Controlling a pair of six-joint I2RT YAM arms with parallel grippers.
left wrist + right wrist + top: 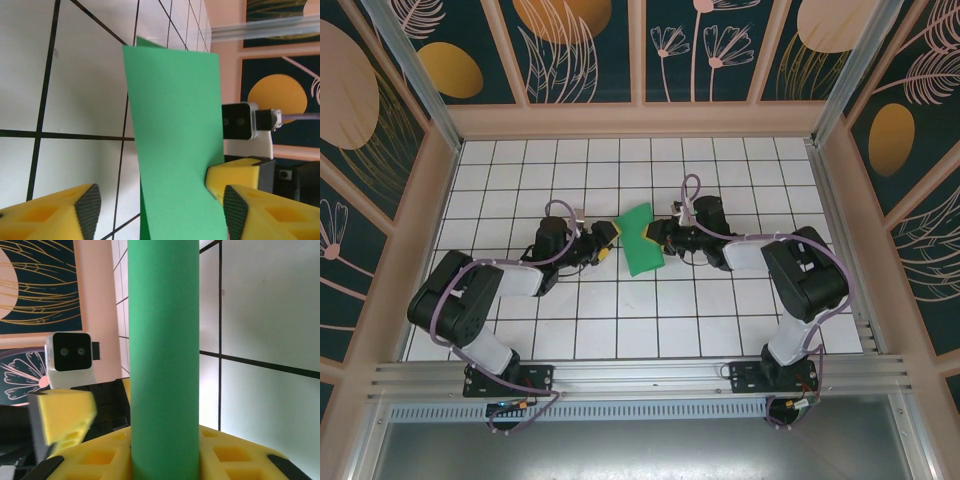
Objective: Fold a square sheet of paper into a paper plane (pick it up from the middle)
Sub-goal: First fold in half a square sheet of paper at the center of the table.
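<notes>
Green paper point(642, 240): long axis near-to-far.

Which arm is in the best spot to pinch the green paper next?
Left. The left gripper is open with the green paper standing between its fingers, so it likely only needs to close. The right gripper is part open around it.

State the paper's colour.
The paper is plain bright green, clearest in the right wrist view.
</notes>
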